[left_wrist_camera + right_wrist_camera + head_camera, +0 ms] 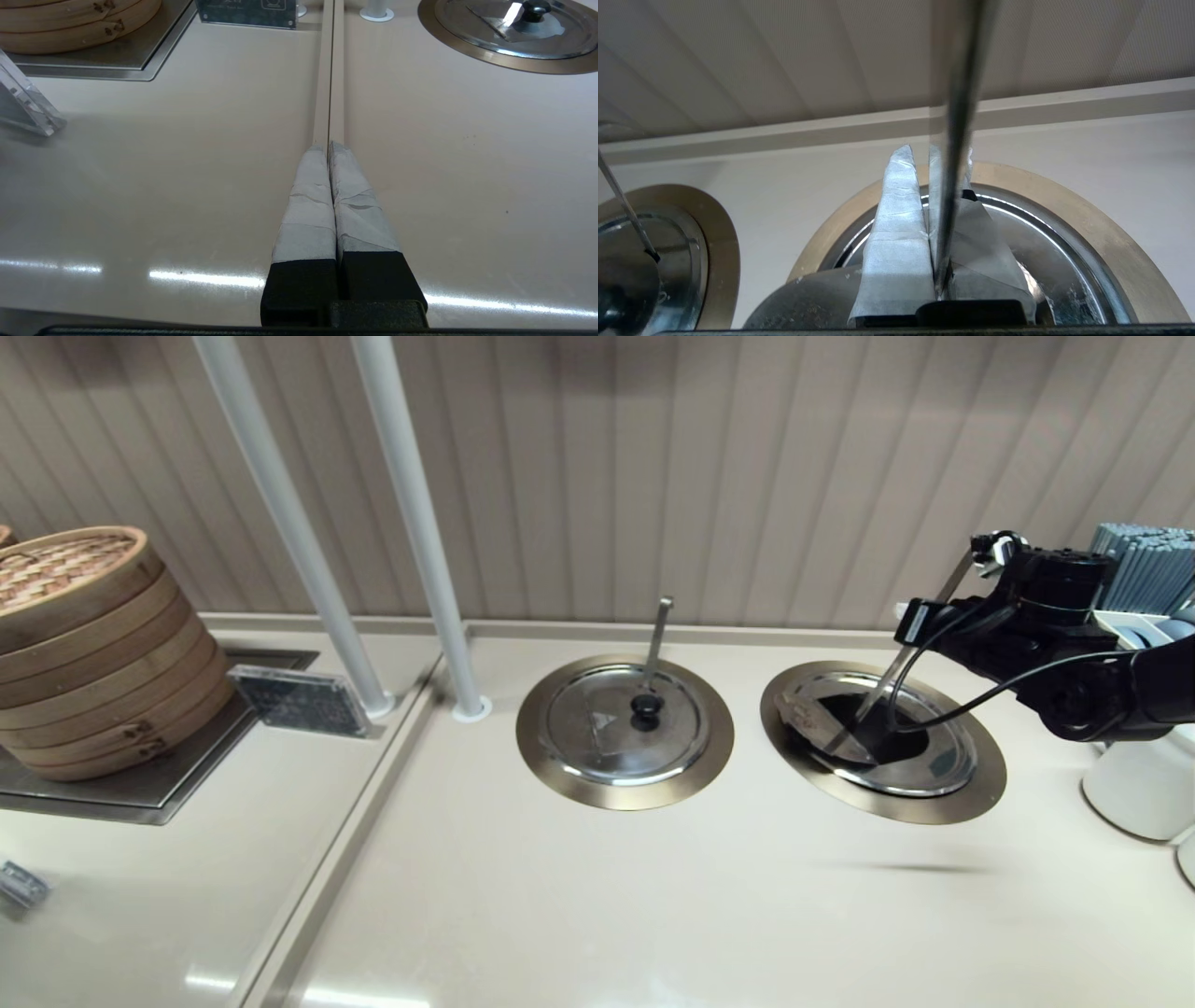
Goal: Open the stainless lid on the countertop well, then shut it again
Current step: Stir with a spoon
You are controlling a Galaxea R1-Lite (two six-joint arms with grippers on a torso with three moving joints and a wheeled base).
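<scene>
Beige countertop (597, 896) w/ ribbed wall panelling behind; two bronze-ringed wells sit side by side. Countertop well (882, 740) on the robot's right has its stainless lid (910, 751) tipped up, its edge out over the ring, slanted ladle handle (910, 649) poking up thru it. Lid knob can't be seen in any view. Right gripper (931, 154) hangs over that well, arm coming in from the right; fingers (896, 224) nearly pressed together w/ the ladle handle running along the narrow gap btwn them. They're actually grasping the handle. Twin lid (624, 719) w/ black knob (646, 705) and near-upright handle sits closed on the other well, just beside. Left gripper (330, 147) clenched, nothing in it, hovering low over the counter seam (330, 70). Bamboo steamer stack (89, 644) on a steel tray (131, 793) far left; two white poles (373, 523) rise near the wall.
</scene>
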